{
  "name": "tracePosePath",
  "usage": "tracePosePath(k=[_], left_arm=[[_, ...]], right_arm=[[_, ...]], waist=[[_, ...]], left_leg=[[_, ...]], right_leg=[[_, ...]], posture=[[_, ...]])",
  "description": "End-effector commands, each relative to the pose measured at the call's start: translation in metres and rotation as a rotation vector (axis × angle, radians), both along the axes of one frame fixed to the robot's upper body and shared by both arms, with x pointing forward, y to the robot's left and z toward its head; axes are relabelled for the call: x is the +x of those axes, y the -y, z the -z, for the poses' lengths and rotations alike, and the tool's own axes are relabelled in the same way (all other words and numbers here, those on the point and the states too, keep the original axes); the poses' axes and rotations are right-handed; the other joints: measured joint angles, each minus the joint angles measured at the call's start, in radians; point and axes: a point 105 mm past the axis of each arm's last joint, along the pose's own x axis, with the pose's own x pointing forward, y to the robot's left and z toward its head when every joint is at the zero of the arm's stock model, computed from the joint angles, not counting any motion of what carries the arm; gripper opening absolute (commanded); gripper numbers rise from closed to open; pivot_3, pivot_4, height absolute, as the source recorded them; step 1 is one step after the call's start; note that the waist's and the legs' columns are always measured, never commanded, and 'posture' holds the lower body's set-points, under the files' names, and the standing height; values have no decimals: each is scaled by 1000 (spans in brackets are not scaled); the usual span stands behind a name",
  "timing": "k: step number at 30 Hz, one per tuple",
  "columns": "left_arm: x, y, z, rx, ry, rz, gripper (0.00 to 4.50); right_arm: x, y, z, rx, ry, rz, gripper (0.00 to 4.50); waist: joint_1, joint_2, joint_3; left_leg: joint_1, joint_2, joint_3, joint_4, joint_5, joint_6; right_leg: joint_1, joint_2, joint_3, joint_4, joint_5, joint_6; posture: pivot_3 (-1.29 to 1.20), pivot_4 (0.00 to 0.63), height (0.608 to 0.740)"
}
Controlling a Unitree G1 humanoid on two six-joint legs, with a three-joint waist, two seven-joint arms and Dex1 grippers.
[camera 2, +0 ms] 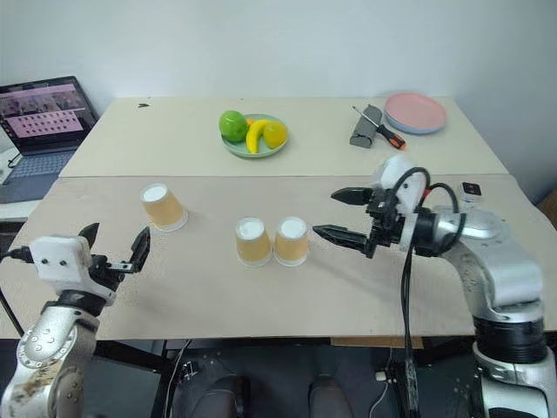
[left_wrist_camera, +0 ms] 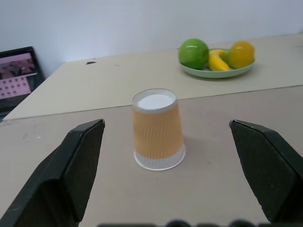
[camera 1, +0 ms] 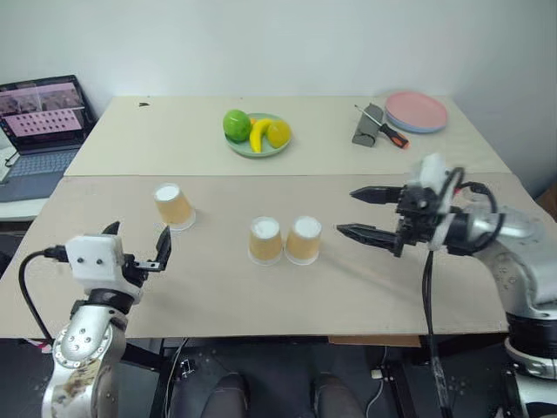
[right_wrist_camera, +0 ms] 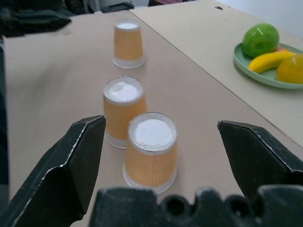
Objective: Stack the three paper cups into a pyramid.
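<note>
The left tool point(camera 1: 139, 246) stands with its two black fingers spread wide and nothing between them, low over the near left part of the desk point(camera 1: 218, 287), and it points at the lone paper cup point(camera 1: 174, 206), which sits upside down on its rim just beyond the fingers and apart from them. The right tool point(camera 1: 364, 214) is likewise wide open and empty, hovering above the desk just to the right of the pair of cups, aimed toward them without touching. That pair, the left cup of the pair point(camera 1: 265, 240) and the right cup of the pair point(camera 1: 304, 239), stands inverted, side by side and touching or nearly so, well to the right of the lone cup. Judged from this, the base of the pyramid looks laid; what remains is to grasp the lone cup, carry it over and set it astride the two white bases.
</note>
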Motion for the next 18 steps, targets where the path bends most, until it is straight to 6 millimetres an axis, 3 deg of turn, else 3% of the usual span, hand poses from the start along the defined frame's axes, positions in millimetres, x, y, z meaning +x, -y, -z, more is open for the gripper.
tracePosePath(k=[1,8,11,18], left_arm=[[16,-6,0,37,29,-6,4500],[66,-23,11,65,-24,16,4500],[83,-13,17,67,-56,98,4500],[104,-5,19,59,-82,176,4500]], right_arm=[[-20,2,-14,16,9,-65,4418],[-23,0,0,-20,-18,-85,4418],[-21,4,-1,-20,-3,-51,4418],[-20,11,-3,-18,14,3,4418]], waist=[[8,0,0],[10,-1,0],[9,-1,0],[9,-1,0]], left_leg=[[0,0,0,0,0,0],[-1,0,0,0,0,0],[-2,0,0,0,0,0],[-2,0,0,0,0,0]], right_leg=[[0,0,0,0,0,0],[-1,0,-1,-1,0,0],[-1,0,-1,-1,0,0],[-2,0,-1,-1,0,0]], posture=[[0,150,740],[0,150,740],[0,150,740],[0,150,740]])
